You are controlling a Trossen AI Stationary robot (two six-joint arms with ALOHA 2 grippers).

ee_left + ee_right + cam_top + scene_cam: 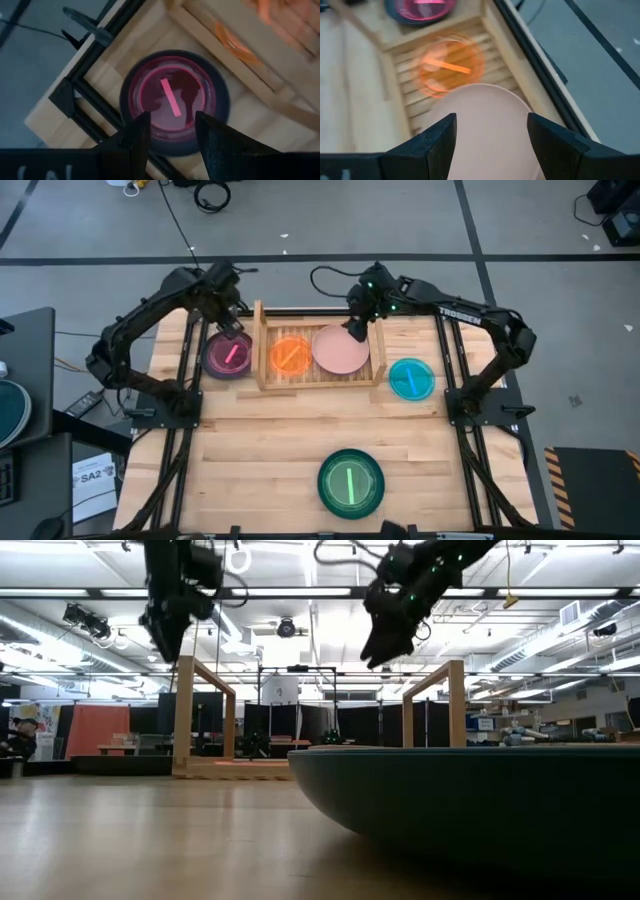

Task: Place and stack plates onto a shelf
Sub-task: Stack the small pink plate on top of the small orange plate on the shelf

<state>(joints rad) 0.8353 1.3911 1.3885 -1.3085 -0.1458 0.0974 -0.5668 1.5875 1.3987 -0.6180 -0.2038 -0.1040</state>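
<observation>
The wooden slat shelf (262, 350) stands at the table's far middle. On its slats lie the translucent orange plate (291, 356) and the pink plate (338, 352), side by side. Left of the shelf, a maroon plate (172, 95) lies in a purple one (229, 356). The cyan plate (411, 378) rests on the table right of the shelf, and the green plate (351, 483) near the near edge. My left gripper (172, 132) hangs open above the purple stack. My right gripper (491, 135) hangs open over the pink plate's far edge. In the low view both grippers are well above the table.
The shelf's two upright side boards (183, 715) (455, 705) stand between the plates on and off the shelf. Black frame rails (185, 370) (450, 370) run along the table's left and right sides. Bare tabletop (260, 440) lies between the shelf and the green plate.
</observation>
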